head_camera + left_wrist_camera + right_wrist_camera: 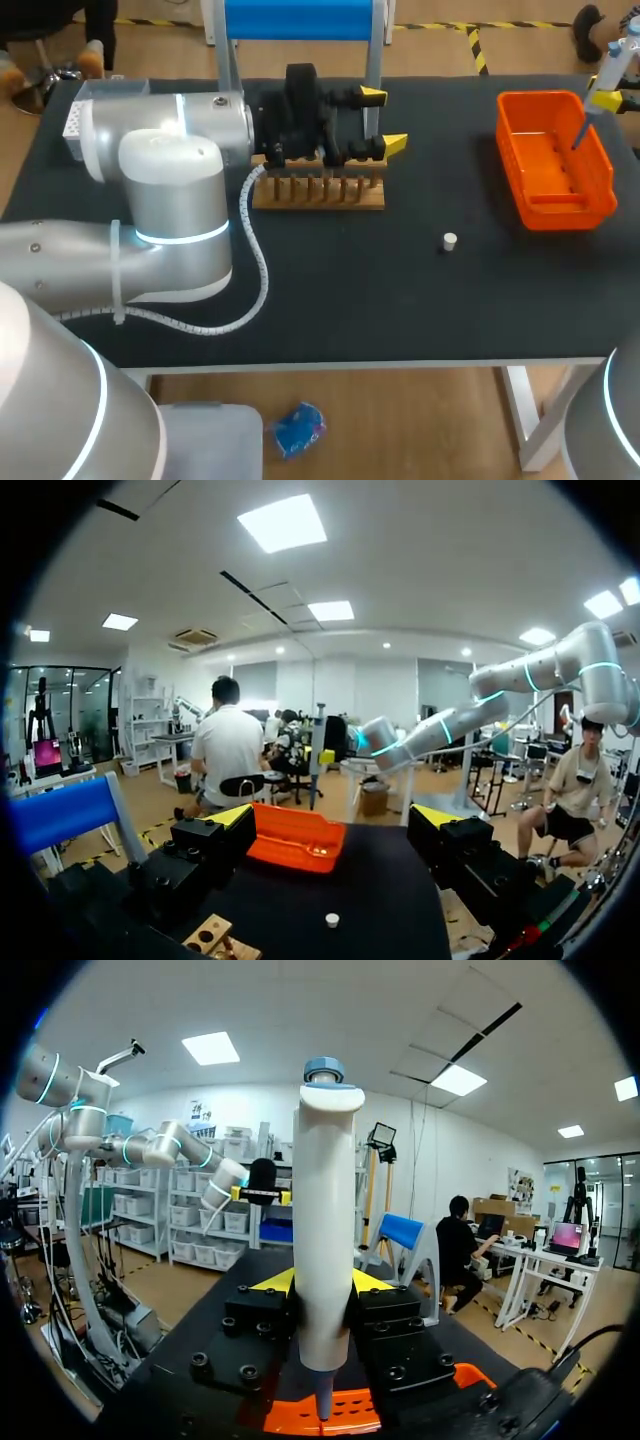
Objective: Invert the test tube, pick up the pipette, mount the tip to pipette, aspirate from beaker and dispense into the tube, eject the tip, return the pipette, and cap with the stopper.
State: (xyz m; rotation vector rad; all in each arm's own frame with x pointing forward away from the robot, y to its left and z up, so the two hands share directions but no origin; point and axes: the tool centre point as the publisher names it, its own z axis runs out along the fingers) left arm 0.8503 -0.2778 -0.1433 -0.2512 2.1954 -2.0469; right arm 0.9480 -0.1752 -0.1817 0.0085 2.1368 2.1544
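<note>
My left arm (170, 200) comes in from the left of the head view and reaches across to the upper middle. Its left gripper (383, 120) hangs over the far end of the wooden rack (318, 195), fingers spread wide with nothing between them. In its wrist view the white stopper (331, 919) lies on the table (400, 300) ahead of the fingers, well apart from them. My right arm (480, 715) enters at the upper right corner of the head view, where the right gripper (322, 1282) is clamped on the pipette (325, 1240) from both sides. The pipette's long axis slants in the head view from upper right down to lower left. Its blue-capped end is up and its narrow end points down into the orange bin (600, 170), which sits beneath the gripper.
</note>
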